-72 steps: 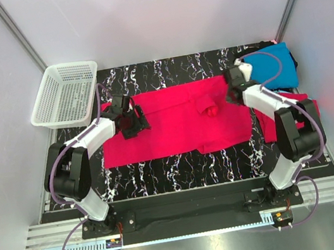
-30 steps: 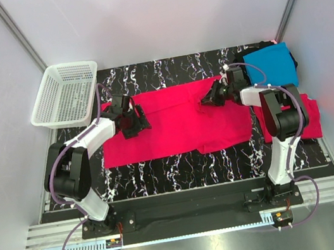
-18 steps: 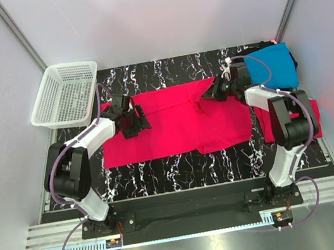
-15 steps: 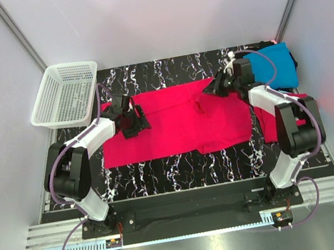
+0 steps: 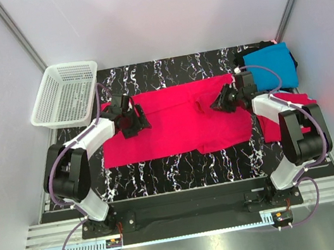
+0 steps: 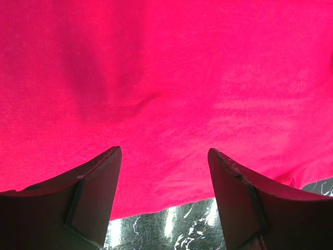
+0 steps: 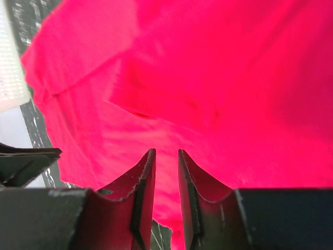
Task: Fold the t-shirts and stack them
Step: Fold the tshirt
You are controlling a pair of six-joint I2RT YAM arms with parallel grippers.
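A bright pinkish-red t-shirt (image 5: 167, 125) lies spread flat across the middle of the table. My left gripper (image 5: 129, 123) stands open over the shirt's left part; in the left wrist view its fingers (image 6: 164, 151) straddle red cloth (image 6: 171, 78) next to the shirt's edge. My right gripper (image 5: 222, 103) hovers at the shirt's right part beside a small fold (image 5: 200, 103), jaws a narrow gap apart (image 7: 166, 151) with nothing between them. Red cloth (image 7: 234, 78) fills the right wrist view. A turquoise-blue t-shirt (image 5: 271, 66) lies at the back right. A second red t-shirt (image 5: 303, 112) lies under the right arm.
A white mesh basket (image 5: 65, 94) stands at the back left, and its corner (image 7: 10, 67) shows in the right wrist view. Black marble tabletop (image 5: 180, 164) shows in front of the shirt and between my left fingers (image 6: 171, 229). Dark cloth (image 5: 261, 45) peeks out behind the blue shirt.
My right gripper moved inward from the back right, over the shirt's right part, and its jaws opened a little wider. The left arm has not moved.
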